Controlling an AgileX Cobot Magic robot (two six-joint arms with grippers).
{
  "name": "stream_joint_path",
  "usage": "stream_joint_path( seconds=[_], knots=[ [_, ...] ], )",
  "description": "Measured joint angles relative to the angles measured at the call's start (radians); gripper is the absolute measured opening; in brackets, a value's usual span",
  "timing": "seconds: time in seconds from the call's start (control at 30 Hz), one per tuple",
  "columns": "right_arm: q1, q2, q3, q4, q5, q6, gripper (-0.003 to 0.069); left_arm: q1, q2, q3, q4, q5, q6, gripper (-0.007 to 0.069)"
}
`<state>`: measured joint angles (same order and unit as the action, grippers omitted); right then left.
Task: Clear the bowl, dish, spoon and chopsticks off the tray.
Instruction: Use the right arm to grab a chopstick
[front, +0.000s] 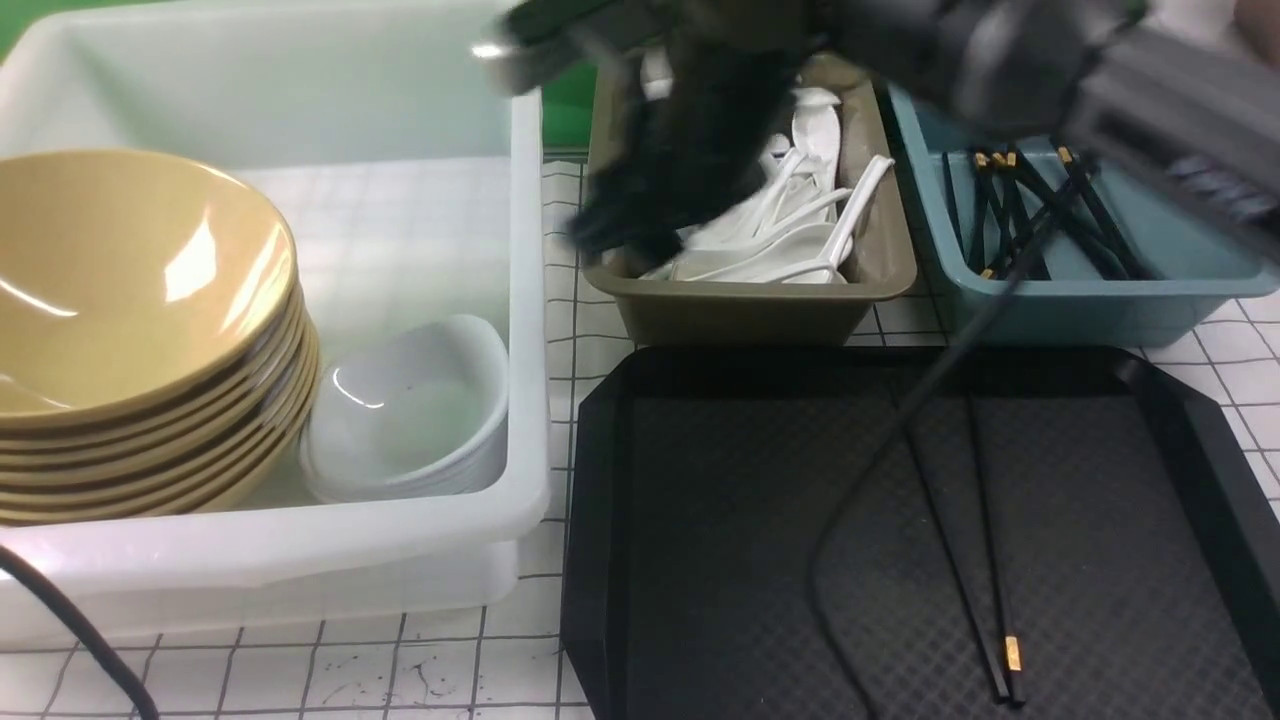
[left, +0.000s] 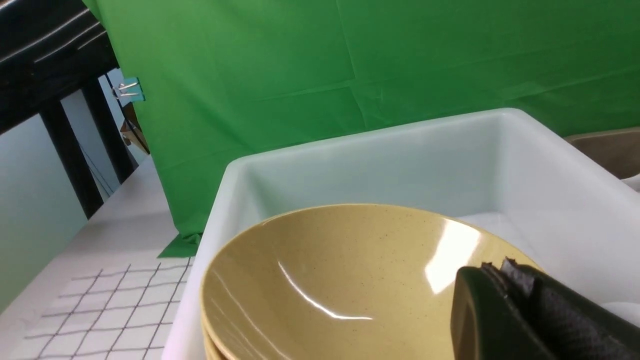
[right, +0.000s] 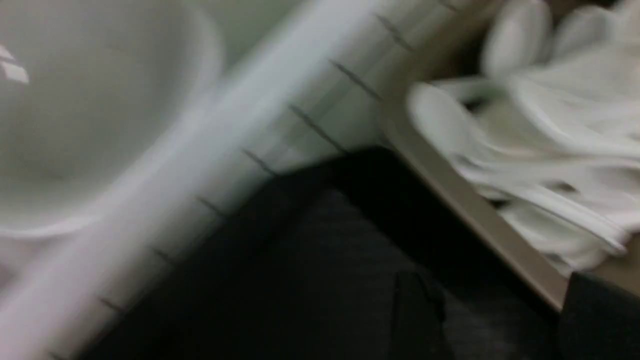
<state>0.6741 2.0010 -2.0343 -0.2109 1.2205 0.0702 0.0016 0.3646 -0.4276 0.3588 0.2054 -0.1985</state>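
Your right gripper (right: 500, 320) was blurry, its fingers apart with nothing between them, up and away from the black sticks (front: 985, 560) on the tray (front: 760, 560). Your left gripper (left: 500, 272), partly cut off, was shut and empty.

front above, both wrists close in

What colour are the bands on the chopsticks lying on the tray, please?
The visible band is gold, clearest in the front view.
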Motion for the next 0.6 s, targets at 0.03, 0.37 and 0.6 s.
stream_joint_path(
  seconds=[0.03, 0.37, 0.6],
  knots=[
    [-0.048, -0.054, 0.094, -0.029, 0.001, 0.020, 0.0415, 0.000, 0.000, 0.000, -0.002, 0.000, -0.015, -0.0011],
    [-0.296, -0.253, 0.798, 0.029, -0.185, 0.099, 0.0416, 0.000, -0.001, 0.007, -0.011, -0.013, -0.069, -0.0013],
    [-0.318, -0.264, 0.983, 0.148, -0.428, 0.143, 0.0417, 0.000, -0.003, 0.055, -0.012, -0.085, -0.076, -0.0013]
  ],
)
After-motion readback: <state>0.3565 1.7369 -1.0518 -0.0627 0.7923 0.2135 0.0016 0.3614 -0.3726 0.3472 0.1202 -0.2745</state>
